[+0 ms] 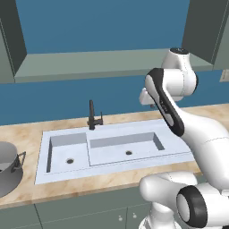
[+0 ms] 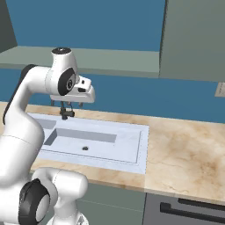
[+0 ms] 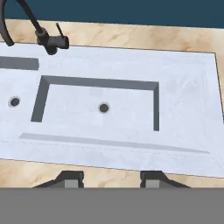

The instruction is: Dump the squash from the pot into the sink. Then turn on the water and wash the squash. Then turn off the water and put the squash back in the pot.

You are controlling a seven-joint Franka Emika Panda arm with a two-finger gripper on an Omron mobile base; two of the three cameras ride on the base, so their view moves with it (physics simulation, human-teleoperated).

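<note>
— Above the sink (image 1: 116,152), what is being shown of the gripper (image 3: 112,180)?
— It is being held over the larger basin, jaws standing apart, nothing being gripped between them.
— Where is the pot (image 1: 8,167) being seen?
— At nine o'clock of the sink, on the counter (image 1: 27,134), partly cut by the frame edge. The squash cannot be made out.
— And the faucet (image 1: 92,116)?
— It is being seen at twelve o'clock, behind the basins' divider.
</note>
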